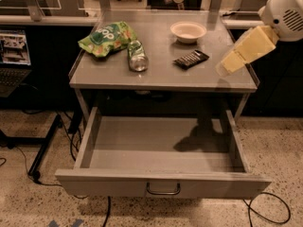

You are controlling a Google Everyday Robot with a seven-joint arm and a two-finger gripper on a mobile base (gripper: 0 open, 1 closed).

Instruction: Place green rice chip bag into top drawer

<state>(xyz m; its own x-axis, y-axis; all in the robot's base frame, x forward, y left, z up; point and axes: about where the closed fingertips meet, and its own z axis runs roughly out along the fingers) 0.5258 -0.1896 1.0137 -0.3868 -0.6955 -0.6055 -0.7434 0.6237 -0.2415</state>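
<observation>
On my feed the green rice chip bag (108, 38) lies at the back left of the bench (161, 78). It is crinkled and flat on the grey top, with its white letters facing up. Just to its right a green-patterned can (137, 56) lies on its side, its near end pointing toward the front edge. It is close against the bag's right corner, though I cannot tell if they touch.

Below the bench top, the top drawer (109, 185) stands pulled fully out toward me. Its curved metal handle (163, 189) sits at the centre of the front panel, and a dark shadow falls on the right part of its floor.

Back on the top, right of centre, a pale bowl (188, 31) sits upright near the rear edge. A small black snack packet (191, 59) lies in front of it, apart from the bowl.

At the far right the white arm (285, 12) comes in from the upper corner. The yellowish gripper (228, 66) slants down and leftward over the bench's right front corner, well apart from the bag. I cannot tell whether it is spread or closed.
</observation>
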